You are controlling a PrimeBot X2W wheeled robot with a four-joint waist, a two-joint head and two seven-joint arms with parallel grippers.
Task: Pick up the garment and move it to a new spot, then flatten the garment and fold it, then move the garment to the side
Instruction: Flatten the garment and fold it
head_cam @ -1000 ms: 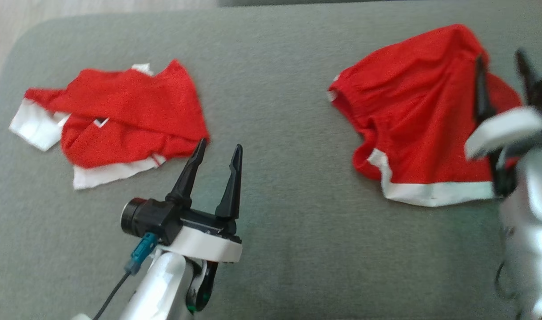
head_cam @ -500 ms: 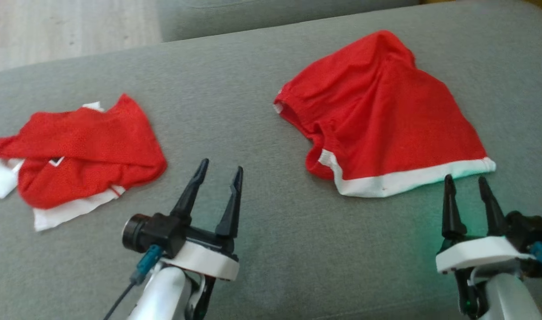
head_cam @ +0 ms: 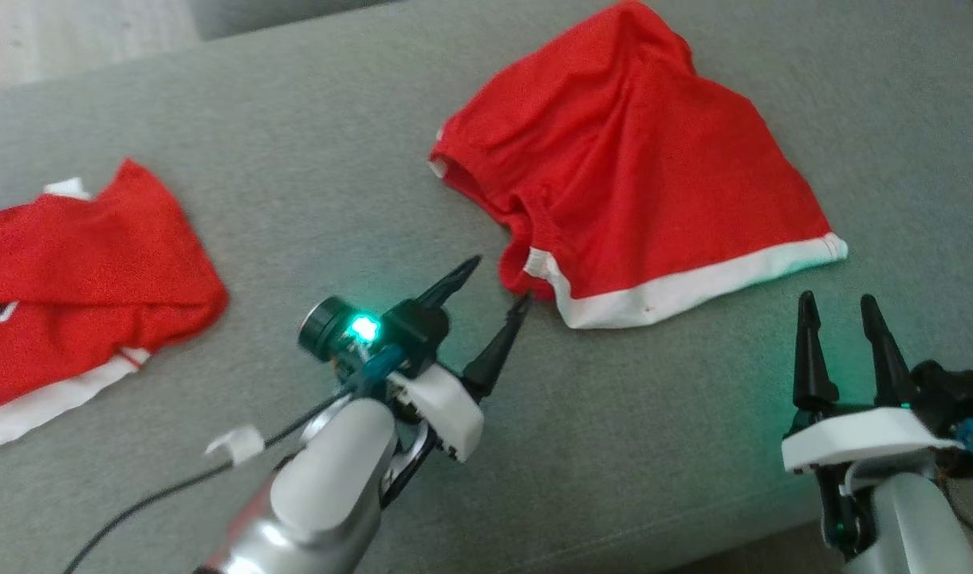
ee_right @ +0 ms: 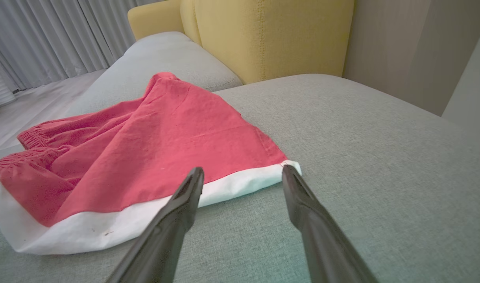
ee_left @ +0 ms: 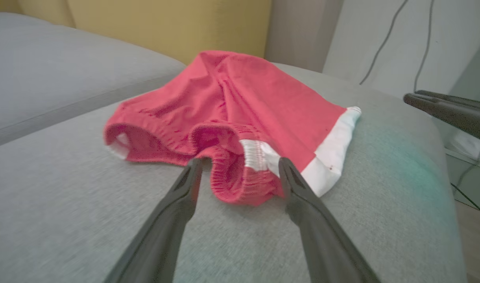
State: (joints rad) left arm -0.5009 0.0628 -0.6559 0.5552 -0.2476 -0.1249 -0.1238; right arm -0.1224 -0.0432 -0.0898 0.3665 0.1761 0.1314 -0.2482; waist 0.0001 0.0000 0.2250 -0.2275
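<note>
Grey, finely woven upholstery covers the broad sofa cushion (head_cam: 630, 446), with a mustard-yellow padded backrest (ee_right: 271, 35) and pale pleated curtains (ee_right: 47, 35) behind it. Just ahead of the left gripper (head_cam: 499, 279) lies the garment (head_cam: 630, 167) — red shorts of thin, softly creased cloth, spread roughly flat in a fan shape. Their gathered elastic waistband (ee_left: 232, 184) bulges in a ruffled loop right between that gripper's two long, tapered dark fingers. The fingertips are at its edge, though I cannot tell whether they touch it. The jaws stand wide apart and grasp nothing. A smooth white hem band (head_cam: 694, 283) runs along the shorts' near edge and ends just beyond the right gripper (head_cam: 837, 297), which hovers close to that corner with its fingers fully spread and empty. Well off to the left gripper's left sits a second red garment (head_cam: 80, 279) — crumpled, mesh-textured, with white trim
</note>
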